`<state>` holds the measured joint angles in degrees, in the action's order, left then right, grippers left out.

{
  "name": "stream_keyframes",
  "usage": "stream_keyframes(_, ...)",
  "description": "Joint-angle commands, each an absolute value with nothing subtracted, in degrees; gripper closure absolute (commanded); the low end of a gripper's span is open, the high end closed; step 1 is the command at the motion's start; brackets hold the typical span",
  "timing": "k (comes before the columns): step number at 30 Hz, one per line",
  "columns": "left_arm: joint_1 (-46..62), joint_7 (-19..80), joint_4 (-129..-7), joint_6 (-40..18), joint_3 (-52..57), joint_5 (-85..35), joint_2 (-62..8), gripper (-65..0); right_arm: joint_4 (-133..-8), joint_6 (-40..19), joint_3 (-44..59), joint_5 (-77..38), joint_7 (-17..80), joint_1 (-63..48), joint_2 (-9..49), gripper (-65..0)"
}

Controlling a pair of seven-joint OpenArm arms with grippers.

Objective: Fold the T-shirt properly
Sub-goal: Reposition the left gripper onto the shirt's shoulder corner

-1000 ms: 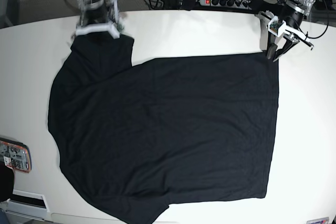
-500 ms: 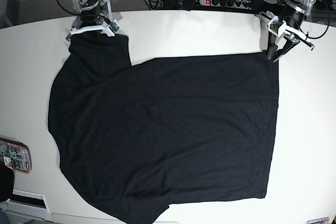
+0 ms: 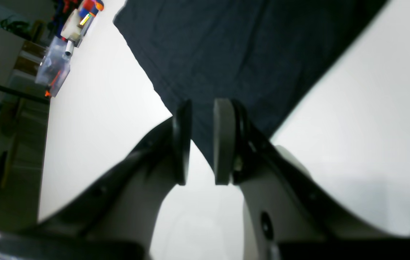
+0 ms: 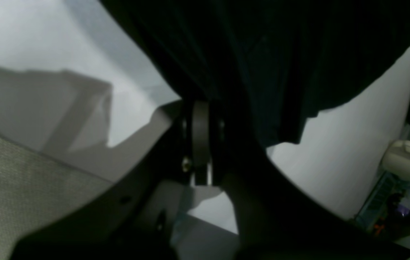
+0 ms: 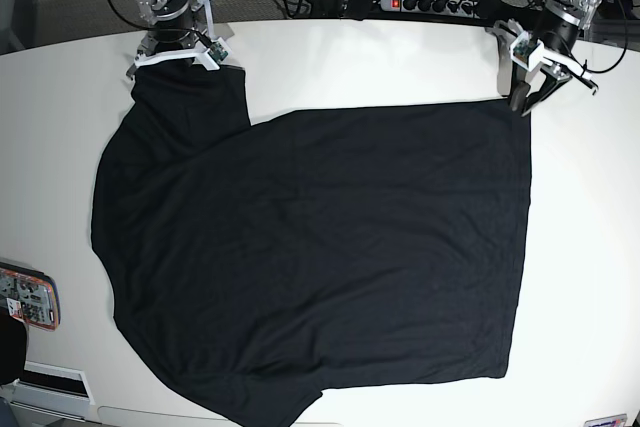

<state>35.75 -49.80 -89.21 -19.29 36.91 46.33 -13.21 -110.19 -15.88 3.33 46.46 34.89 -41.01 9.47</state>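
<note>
Shirt (image 5: pixel 320 257) is lying spread flat on the table (image 5: pixel 330 57), filling most of it, hem toward the left arm, sleeves toward the right arm.

Left gripper (image 5: pixel 523 99) is sitting at the shirt's far hem corner. In the left wrist view its fingers (image 3: pixel 183 141) are slightly spread, a narrow gap between the pads, and the corner of the cloth is lying on the table below them; the pads are not biting the fabric.

Right gripper (image 5: pixel 180 59) is sitting at the far sleeve end. In the right wrist view its fingers (image 4: pixel 200 141) are pressed together, with dark cloth draped right over and beside them; looks like they are pinching the sleeve edge, though the contact itself is too dark to confirm.

Step, as judged: only the right arm is taking hold of the far edge, the left gripper still empty above it, fold not started, shirt still fully open. Next move probably calls for a firm pinch on both corners, then lifting together and carrying the far edge over toward the near one, keeping the cloth taut so it is not bunching.

No readable writing or brand; the shirt's label is not visible.
</note>
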Motion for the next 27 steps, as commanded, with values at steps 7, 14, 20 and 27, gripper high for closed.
stream_keyframes(7,40.92,-60.88,-91.3,-18.86,46.2,45.14,-16.66,-10.9,-111.43,-15.43,3.47,46.46,34.51,-41.45,9.63,0.0)
stream_keyframes(14,40.66,-60.7,-91.3,-18.86,50.86,54.2,-16.84,-10.8,-111.43,-15.43,3.38,46.46,34.51,-41.45,9.63,0.0)
stream_keyframes(20,39.43,-60.97,-91.38,-18.59,53.14,61.93,-16.92,-10.9,-111.43,-15.43,3.38,46.46,34.51,-41.45,9.63,0.0)
stream_keyframes(27,33.36,-61.05,-93.41,-18.59,53.76,63.34,-17.19,-10.9,-111.43,-15.43,3.38,46.46,34.15,-41.45,9.63,0.0)
